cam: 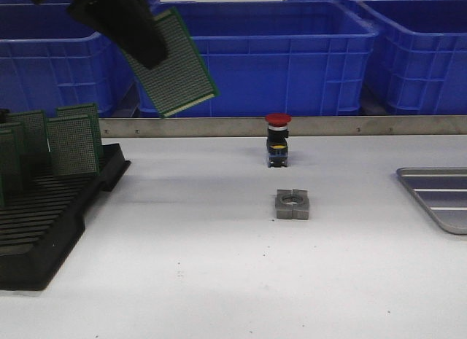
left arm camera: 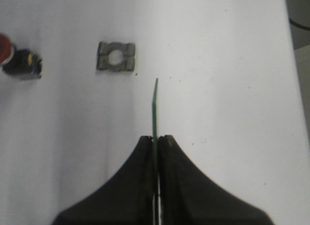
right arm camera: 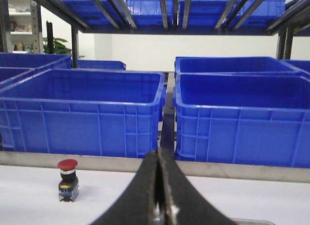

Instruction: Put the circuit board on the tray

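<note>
While a white table [cam: 219, 281] fills most of the front view, a metal strip [cam: 292, 126] runs along its far edge and big blue plastic bins [cam: 277, 55] stand in a row behind it, under a dark shelf frame [right arm camera: 160, 2] seen from the right wrist. On the table's left a black slotted rack [cam: 51, 222] holds several green boards [cam: 73, 143] upright. Near the middle stands a red-capped push button [cam: 278, 141], and just in front of it, apart from it, lies a grey metal block with a round hole [cam: 292, 205]. The silver-grey tray [cam: 416, 180] sits at the right edge, only partly in view, its ribbed floor bare. High over the table's left side, the left gripper [left arm camera: 156, 142] is clamped tight on the circuit board [cam: 175, 65], which hangs tilted in the air above the rack's far end, well apart from the tray; the left wrist view shows the board edge-on between the closed fingers [left arm camera: 143, 159]. The right gripper [right arm camera: 158, 159] has its fingers pressed together with nothing between them.
</note>
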`<move>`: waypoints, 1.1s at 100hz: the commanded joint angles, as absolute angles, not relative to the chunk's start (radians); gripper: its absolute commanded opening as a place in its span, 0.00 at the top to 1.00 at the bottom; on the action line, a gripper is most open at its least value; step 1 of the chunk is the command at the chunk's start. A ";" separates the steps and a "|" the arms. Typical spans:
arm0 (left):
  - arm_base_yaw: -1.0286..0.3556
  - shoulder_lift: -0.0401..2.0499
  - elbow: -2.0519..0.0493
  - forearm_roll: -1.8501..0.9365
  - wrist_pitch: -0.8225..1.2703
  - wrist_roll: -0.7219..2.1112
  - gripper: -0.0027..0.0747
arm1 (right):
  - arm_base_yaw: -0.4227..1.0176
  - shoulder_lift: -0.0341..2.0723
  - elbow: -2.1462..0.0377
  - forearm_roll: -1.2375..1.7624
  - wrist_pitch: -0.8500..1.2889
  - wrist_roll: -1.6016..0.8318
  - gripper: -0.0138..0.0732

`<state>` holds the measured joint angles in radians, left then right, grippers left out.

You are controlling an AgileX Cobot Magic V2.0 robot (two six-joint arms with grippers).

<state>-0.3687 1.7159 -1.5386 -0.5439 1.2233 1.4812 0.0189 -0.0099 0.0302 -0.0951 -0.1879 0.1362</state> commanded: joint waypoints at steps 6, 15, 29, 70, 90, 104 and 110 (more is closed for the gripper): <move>-0.443 1.670 -1.571 -0.599 1.274 1.468 0.99 | 0.020 -0.028 -0.001 -0.094 -0.254 0.132 0.92; -0.465 1.670 -1.571 -0.599 1.274 1.468 0.99 | 0.020 -0.022 -0.086 -0.094 -0.110 0.132 0.92; -0.468 1.670 -1.571 -0.601 1.274 1.468 0.99 | 0.021 0.039 -0.291 -0.077 0.204 0.136 0.92; -0.468 1.670 -1.571 -0.605 1.274 1.468 0.99 | 0.021 0.426 -0.803 0.000 0.856 0.136 0.92; -0.468 1.670 -1.571 -0.607 1.274 1.468 0.99 | 0.021 0.496 -0.804 0.000 0.862 0.136 0.90; -0.468 1.670 -1.571 -0.608 1.274 1.468 0.99 | 0.021 0.503 -0.801 0.000 0.870 0.136 0.73; -0.468 1.670 -1.571 -0.609 1.274 1.468 0.99 | 0.021 0.503 -0.801 0.000 0.870 0.136 0.63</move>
